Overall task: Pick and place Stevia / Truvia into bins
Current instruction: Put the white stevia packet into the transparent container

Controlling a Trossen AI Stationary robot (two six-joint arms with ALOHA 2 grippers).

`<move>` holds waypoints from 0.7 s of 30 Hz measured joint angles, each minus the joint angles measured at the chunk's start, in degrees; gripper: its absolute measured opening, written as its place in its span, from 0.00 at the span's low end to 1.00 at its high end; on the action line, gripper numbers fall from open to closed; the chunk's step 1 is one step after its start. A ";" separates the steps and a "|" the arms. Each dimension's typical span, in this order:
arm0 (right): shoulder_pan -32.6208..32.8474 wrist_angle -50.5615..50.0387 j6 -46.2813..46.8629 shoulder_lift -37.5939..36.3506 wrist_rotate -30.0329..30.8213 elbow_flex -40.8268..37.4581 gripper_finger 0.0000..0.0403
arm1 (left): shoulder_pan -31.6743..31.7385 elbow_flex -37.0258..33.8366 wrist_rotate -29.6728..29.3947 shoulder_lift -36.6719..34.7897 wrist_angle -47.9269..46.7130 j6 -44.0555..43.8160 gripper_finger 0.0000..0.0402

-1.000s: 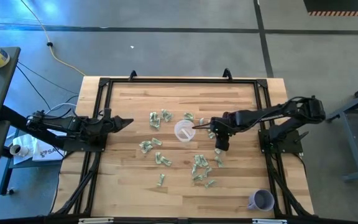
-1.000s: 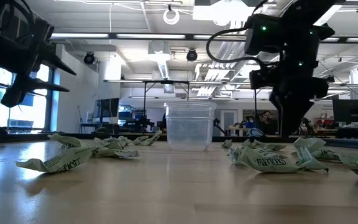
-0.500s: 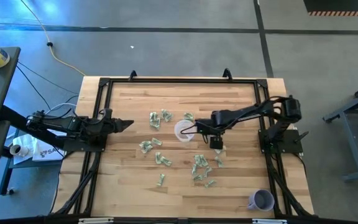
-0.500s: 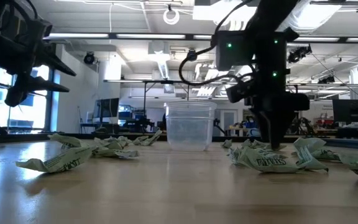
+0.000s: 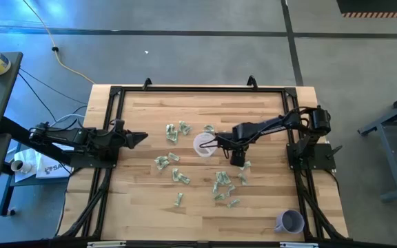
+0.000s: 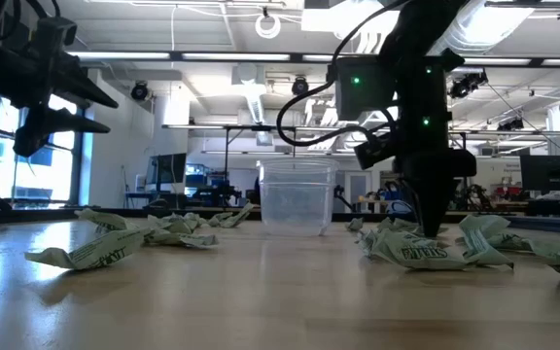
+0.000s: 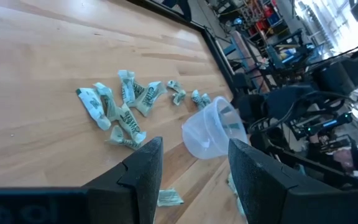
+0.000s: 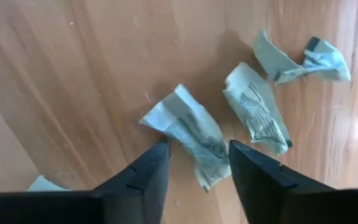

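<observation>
**Q:** Jaws first, both arms?

**A:** Right gripper (image 8: 194, 163) has its jaws parted, one finger on each side of a crumpled green-and-white packet (image 8: 191, 134) lying on the wood. Fingertips (image 8: 157, 152) are down at table level, and the left one looks to be touching the packet's edge, but nothing is pinched between them. Left gripper (image 7: 191, 158) is also parted, holding nothing.

**Q:** Where's the right gripper on the table?

**A:** Mid-table, just right of the clear cup (image 5: 203, 145), pointing straight down. In the low view it (image 6: 428, 226) comes down among the packets to the right of the cup (image 6: 297, 197).

**Q:** Left arm?

**A:** Waiting at the table's left edge, gripper (image 5: 138, 138) raised and aimed toward the centre, well apart from the packets.

**Q:** Where are the Stevia packets (image 5: 176, 131)?

**A:** Scattered on the wooden table (image 5: 150, 207) around the cup: a cluster far-left of it, a few on the near-left (image 5: 165, 161), more strewn to the near-right (image 5: 222, 186). Two more packets (image 8: 257, 106) lie just beside the one between the right fingers.

**Q:** Anything in the cup?

**A:** Upright, rim whitish. A pale shape shows inside from above, possibly a packet; can't tell for sure.

**Q:** Other items?

**A:** Lavender cup (image 5: 289, 222) at the near-right corner, well apart from everything.
</observation>
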 joint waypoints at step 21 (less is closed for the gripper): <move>0.61 2.83 6.08 -3.36 -11.78 8.59 0.01 | 0.02 0.03 -17.91 0.00 -0.17 -15.93 0.54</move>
